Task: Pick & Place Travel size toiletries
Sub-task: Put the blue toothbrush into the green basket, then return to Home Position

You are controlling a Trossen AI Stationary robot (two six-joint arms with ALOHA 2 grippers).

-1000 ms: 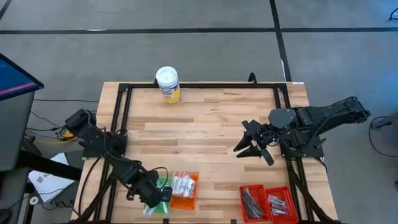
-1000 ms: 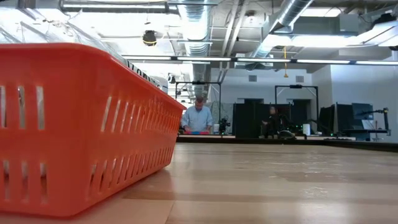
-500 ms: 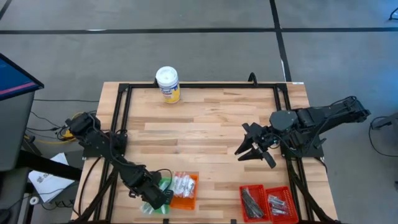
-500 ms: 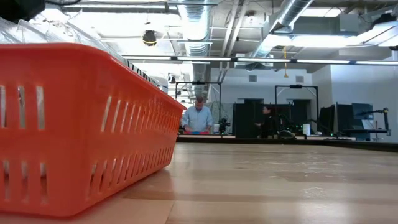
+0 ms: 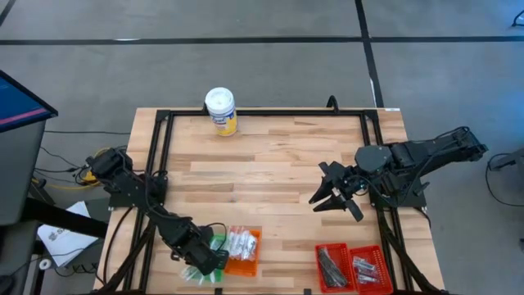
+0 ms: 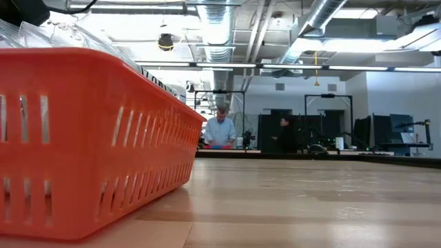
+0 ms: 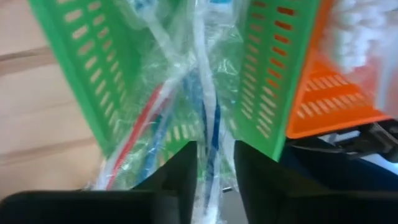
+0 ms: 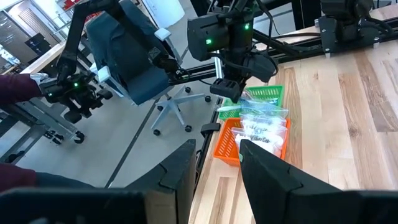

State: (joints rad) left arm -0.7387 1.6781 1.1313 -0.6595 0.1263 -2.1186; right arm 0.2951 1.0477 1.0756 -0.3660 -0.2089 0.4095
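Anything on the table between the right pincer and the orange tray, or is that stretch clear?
In the high view, only bare wood separates the right pincer, which hangs open over mid-table, from the orange tray at the near edge. The red trays sit off that line.

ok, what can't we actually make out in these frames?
- High view: the left tool covers most of the green tray, so its contents are hidden.
- Low view: the orange tray wall blocks what is right behind it, and both pincers are out of frame.
- Left wrist view: the clear-wrapped sticks are blurred; a grip cannot be confirmed.
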